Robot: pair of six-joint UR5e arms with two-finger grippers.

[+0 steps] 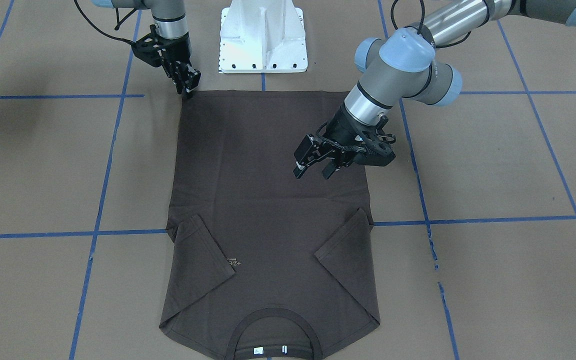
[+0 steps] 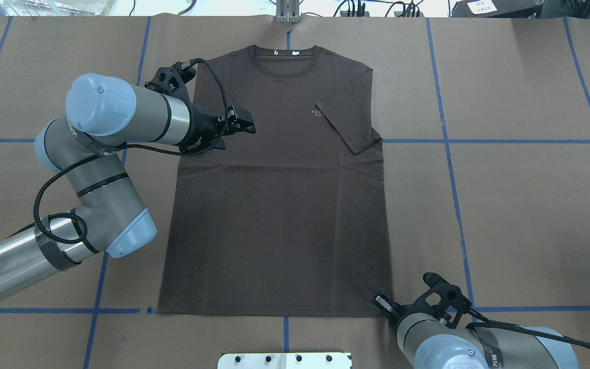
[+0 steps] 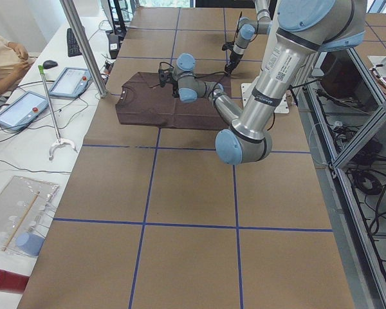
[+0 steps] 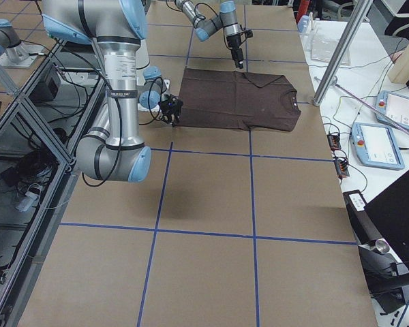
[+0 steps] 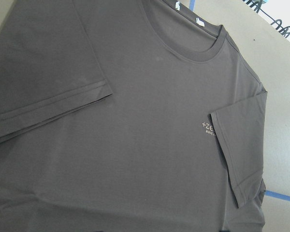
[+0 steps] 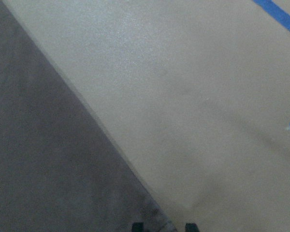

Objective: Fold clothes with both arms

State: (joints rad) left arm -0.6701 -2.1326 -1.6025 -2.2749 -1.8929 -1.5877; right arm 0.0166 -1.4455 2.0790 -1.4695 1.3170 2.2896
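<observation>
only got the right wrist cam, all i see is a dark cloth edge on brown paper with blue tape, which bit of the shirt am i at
observer: The right tool is at the hem corner of the T-shirt on the robot's right side, nearest the base.
operator: are the sleeves folded in
observer: Yes, the right sleeve and the left sleeve both lie folded inward over the chest.
operator: and the left tool
observer: The left tool is open over the shirt's left side at mid-body, holding nothing.
</observation>
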